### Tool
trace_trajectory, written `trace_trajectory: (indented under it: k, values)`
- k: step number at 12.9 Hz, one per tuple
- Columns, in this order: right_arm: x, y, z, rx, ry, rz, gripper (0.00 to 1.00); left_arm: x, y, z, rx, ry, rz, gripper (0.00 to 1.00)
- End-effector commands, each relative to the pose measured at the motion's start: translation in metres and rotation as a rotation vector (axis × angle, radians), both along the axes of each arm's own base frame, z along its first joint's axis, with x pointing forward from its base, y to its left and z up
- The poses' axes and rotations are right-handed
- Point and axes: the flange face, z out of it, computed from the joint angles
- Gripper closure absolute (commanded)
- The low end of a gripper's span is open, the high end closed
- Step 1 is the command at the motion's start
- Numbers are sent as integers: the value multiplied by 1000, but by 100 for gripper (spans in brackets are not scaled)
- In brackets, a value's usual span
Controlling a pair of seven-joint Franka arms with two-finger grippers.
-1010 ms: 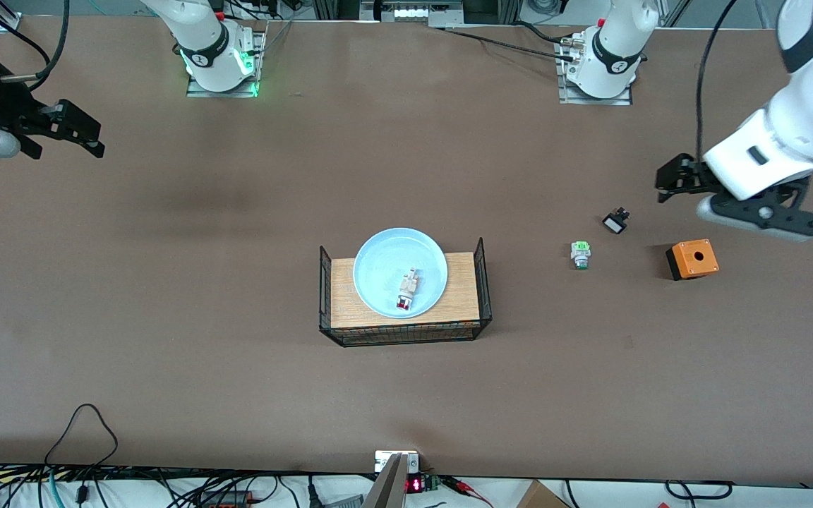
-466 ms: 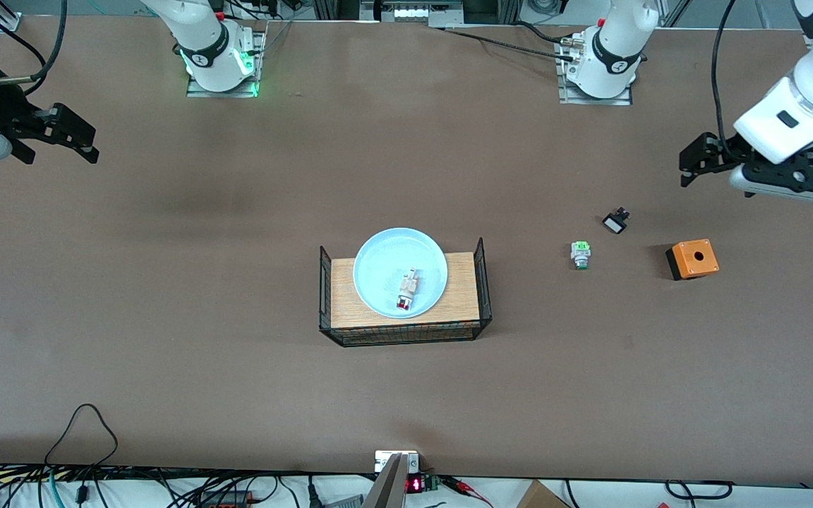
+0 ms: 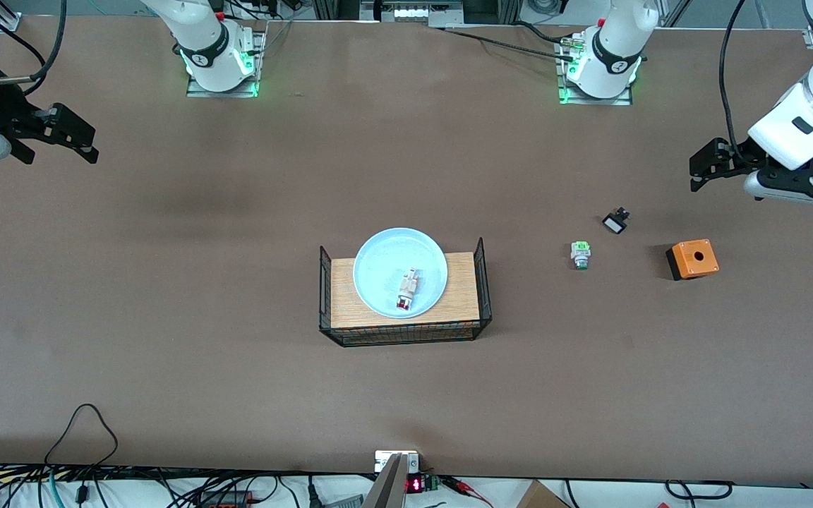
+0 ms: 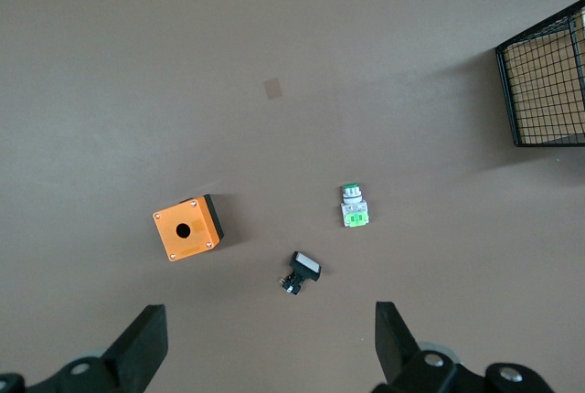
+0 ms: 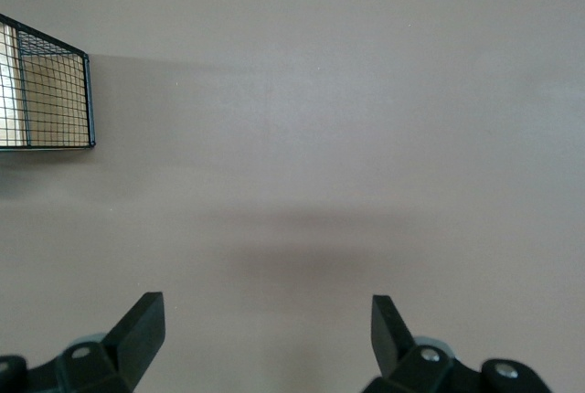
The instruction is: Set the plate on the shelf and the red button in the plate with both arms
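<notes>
The pale blue plate point(image 3: 384, 259) rests on the wooden floor of a black wire basket point(image 3: 481, 281) at the table's middle. The red button point(image 3: 406, 289) lies in the plate, its red cap toward the front camera. My left gripper point(image 3: 697, 173) hangs open and empty in the air at the left arm's end of the table, over bare table beside the loose parts; the left wrist view shows its fingers wide apart point(image 4: 271, 338). My right gripper point(image 3: 87, 141) hangs open and empty at the right arm's end, over bare table; it also shows in the right wrist view point(image 5: 265, 329).
An orange box with a hole point(image 3: 691, 258), a green-capped switch point(image 3: 580, 254) and a small black switch point(image 3: 616, 221) lie near the left arm's end; all three show in the left wrist view, the box point(image 4: 187, 228) among them. Cables run along the table edge nearest the camera.
My left gripper has drawn away from the orange box toward the left arm's end. My right gripper stayed about where it was. The left arm's base light now glows green.
</notes>
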Motion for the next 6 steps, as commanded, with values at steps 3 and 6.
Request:
trace_trajectory:
  k: [3, 6]
  values:
    - [2, -2, 7, 3, -8, -18, 0, 1, -2, 4, -11, 7, -11, 0]
    - [2, -1, 7, 3, -5, -20, 0, 1, -3, 3, -11, 8, -12, 0]
